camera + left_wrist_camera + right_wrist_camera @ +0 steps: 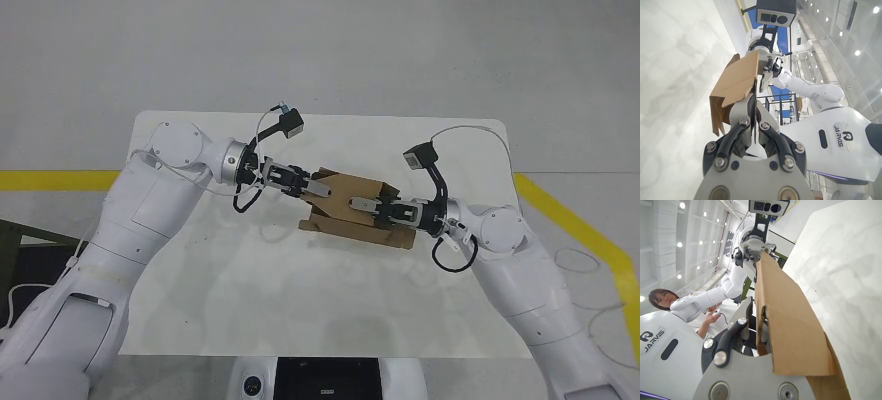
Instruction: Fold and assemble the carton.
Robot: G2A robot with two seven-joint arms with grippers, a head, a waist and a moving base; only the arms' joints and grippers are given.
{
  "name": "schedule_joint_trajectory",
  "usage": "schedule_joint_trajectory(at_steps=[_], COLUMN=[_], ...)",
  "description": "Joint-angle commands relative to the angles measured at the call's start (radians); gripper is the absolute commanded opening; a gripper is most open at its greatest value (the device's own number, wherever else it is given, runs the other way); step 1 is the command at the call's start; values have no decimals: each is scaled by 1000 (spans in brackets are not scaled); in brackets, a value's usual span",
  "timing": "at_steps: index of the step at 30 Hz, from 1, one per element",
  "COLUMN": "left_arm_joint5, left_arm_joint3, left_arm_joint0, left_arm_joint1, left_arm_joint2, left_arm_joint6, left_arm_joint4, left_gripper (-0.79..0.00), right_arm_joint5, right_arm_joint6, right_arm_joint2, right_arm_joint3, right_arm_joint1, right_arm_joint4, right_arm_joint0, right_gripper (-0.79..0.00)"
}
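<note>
Left pincer [754,115] up close, fingers pressed tight on the thin edge of a flap of the brown cardboard carton [738,79]. Carton stretching away from that pincer to the right pincer [756,313], partly opened, flaps loose. Right pincer closing on a wall at the carton's far end, cardboard between its fingers. White worktop [300,290] below both pincers.

The carton [791,323] is running off the right wrist view's lower edge and covering the far half of the right hand [756,307]; in the left wrist view its flap is hiding the inner pads of the left hand [754,108]; from above, its underside is facing the worktop [200,300], unseen.
</note>
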Motion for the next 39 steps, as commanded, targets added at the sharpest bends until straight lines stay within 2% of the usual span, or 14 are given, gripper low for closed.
schedule_joint_trajectory(at_steps=[1, 3, 4, 5, 6, 24, 39], left_arm_joint5=[0, -1, -1, -1, 0, 48, 45], left_arm_joint3=[0, 0, 1, 1, 1, -32, -12], left_arm_joint0=[1, 2, 3, 3, 4, 28, 1], left_arm_joint1=[0, -1, -1, -2, -2, -13, -44], left_arm_joint2=[-1, -3, -4, -6, -9, -65, -18], left_arm_joint6=[-1, -4, -3, -1, -1, -25, -44], left_arm_joint4=[0, -1, -4, -8, -15, -233, -231], left_gripper=[-600, -502, -382, -43, 0, 0, 0], right_arm_joint5=[0, -2, -3, -3, -4, -14, -13], right_arm_joint6=[-2, -3, -5, -5, -6, -106, -143], right_arm_joint2=[0, -1, -1, -1, -2, -10, -25], right_arm_joint3=[3, 5, 7, 9, 12, 44, -9], right_arm_joint1=[0, -1, -1, -2, -2, -14, -21], right_arm_joint4=[-2, -3, -5, -6, -8, -73, -106], right_arm_joint0=[0, 0, 1, 2, 3, 22, 4], right_gripper=[-785, -785, -785, -785, -785, -785, -785])
